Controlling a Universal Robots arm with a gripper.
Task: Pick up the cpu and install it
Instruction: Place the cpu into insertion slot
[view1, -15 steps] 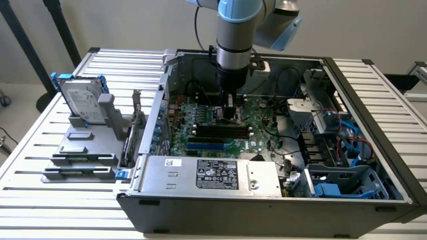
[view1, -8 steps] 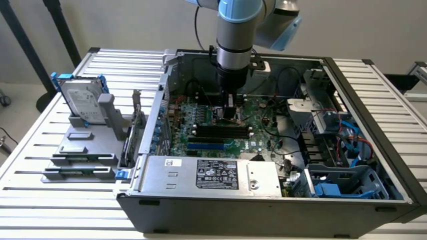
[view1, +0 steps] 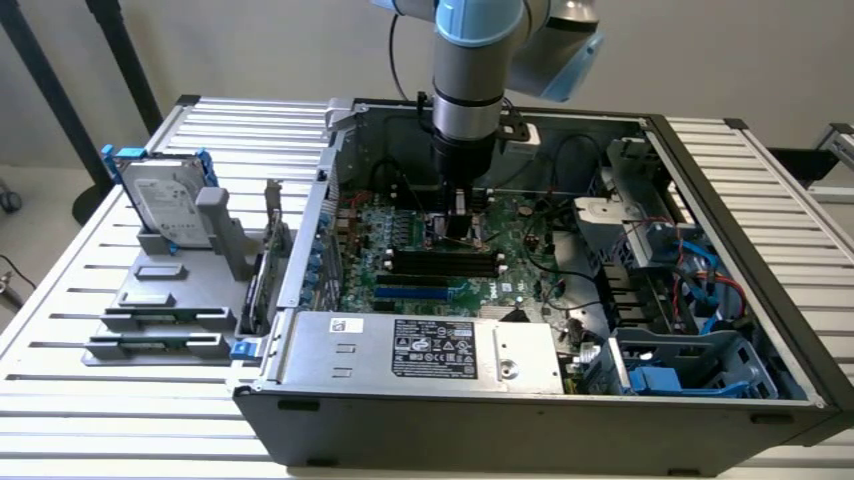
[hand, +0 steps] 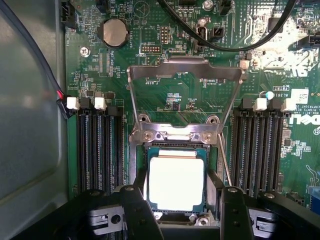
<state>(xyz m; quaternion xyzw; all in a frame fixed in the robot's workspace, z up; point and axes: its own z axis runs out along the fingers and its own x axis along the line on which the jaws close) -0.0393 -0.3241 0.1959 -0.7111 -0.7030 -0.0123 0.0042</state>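
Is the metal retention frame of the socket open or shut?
Open: the silver metal frame lies folded back, leaving the square silver-grey cpu uncovered.

Robot lab or test workshop, not home. Robot arm (view1: 470, 70) hangs over open computer case (view1: 534, 400) on white slatted metal table (view1: 80, 300). In exterior view, at 9 o'clock from case: grey holder (view1: 174, 290) with hard drive (view1: 167, 205) standing in it. Inside case: green motherboard (hand: 125, 45), memory slots (hand: 100, 145), power box (view1: 420, 350). Plain wall (view1: 267, 50) at 12 o'clock.
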